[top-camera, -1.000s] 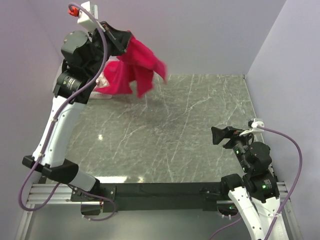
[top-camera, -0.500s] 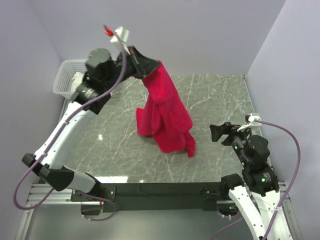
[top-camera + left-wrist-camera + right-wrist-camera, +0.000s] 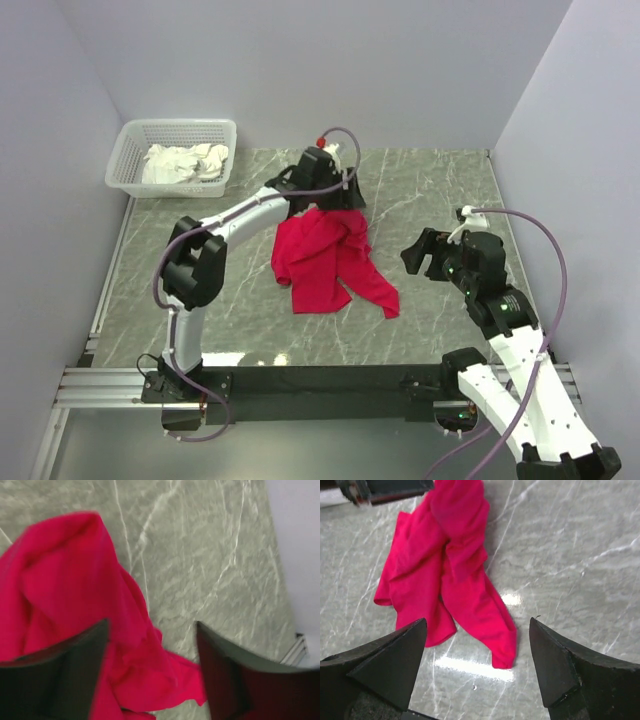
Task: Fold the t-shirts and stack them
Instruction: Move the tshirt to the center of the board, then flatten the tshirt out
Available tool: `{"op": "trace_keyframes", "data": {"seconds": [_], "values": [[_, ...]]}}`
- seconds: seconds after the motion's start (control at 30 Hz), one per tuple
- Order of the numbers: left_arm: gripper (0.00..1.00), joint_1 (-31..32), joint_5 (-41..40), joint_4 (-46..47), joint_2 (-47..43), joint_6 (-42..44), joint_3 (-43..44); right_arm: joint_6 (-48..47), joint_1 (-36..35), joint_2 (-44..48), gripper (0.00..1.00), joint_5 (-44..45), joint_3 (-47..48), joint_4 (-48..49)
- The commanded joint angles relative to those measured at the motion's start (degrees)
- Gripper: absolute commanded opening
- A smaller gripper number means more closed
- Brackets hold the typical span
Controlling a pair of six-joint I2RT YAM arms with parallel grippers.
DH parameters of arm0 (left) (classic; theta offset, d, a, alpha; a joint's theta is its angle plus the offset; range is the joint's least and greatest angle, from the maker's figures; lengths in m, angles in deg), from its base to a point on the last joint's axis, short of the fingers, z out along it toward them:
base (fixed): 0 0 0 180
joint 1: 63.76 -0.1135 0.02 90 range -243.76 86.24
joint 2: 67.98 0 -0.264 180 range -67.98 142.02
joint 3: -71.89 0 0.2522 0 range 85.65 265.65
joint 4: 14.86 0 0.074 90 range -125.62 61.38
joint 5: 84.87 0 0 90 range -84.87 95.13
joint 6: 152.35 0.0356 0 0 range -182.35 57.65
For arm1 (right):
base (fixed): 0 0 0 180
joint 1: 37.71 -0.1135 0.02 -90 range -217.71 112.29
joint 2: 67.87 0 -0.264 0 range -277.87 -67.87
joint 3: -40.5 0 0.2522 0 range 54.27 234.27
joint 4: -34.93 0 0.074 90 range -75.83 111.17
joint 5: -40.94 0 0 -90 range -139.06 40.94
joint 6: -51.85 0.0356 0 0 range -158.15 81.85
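Note:
One red t-shirt (image 3: 330, 262) lies crumpled in a loose heap in the middle of the table, its long folds trailing toward the near right. My left gripper (image 3: 336, 203) hangs over the heap's far end. Its jaws stand wide open in the left wrist view (image 3: 150, 680), with the t-shirt (image 3: 75, 600) slack on the marble beneath and nothing pinched. My right gripper (image 3: 413, 252) hovers open just right of the heap. In the right wrist view (image 3: 477, 665) the t-shirt (image 3: 455, 580) lies ahead of the fingertips, apart from them.
A white lattice basket (image 3: 121, 165) holding pale crumpled cloth (image 3: 185, 160) stands at the far left corner. Walls close in the table at the back and both sides. The left arm's dark gripper body (image 3: 385, 487) shows at the top of the right wrist view.
The left arm swung the t-shirt from beside the basket to the table's middle, lowered it and opened, letting it drop into a heap. The right gripper moved left toward it.

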Motion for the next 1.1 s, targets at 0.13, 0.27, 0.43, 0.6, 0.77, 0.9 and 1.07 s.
{"op": "trace_keyframes", "data": {"seconds": [0.13, 0.27, 0.43, 0.6, 0.77, 0.9, 1.07], "values": [[0.85, 2.42, -13.56, 4.97, -19.02, 0.69, -13.82, 2.31, -1.22, -3.21, 0.84, -4.50, 0.72, 1.05], [0.81, 2.86, -18.66, 0.50, -29.99, -1.50, -26.12, 3.46, -2.89, -5.76, 0.81, -5.47, -1.30, 1.76], [0.74, 6.72, -19.10, -1.62, -37.93, -8.44, -42.48, 4.86, -5.35, -8.84, 0.75, -4.24, -2.97, 0.97], [0.69, 11.74, -21.47, -0.31, -41.36, -15.64, -52.50, 6.10, -9.48, -10.77, 0.69, -0.64, -4.20, 0.09], [0.59, 12.27, -25.33, 1.28, -37.52, -17.59, -54.01, 7.50, -12.47, -12.18, 0.67, 0.77, -5.52, 0.44], [0.54, 12.27, -25.26, 2.24, -32.85, -17.59, -52.61, 7.50, -13.88, -12.97, 0.65, 1.21, -5.61, 0.26], [0.55, 14.46, -26.74, -3.71, -28.71, -17.42, -49.09, 7.42, -15.02, -13.15, 0.64, 2.00, -5.08, -0.44]]}}
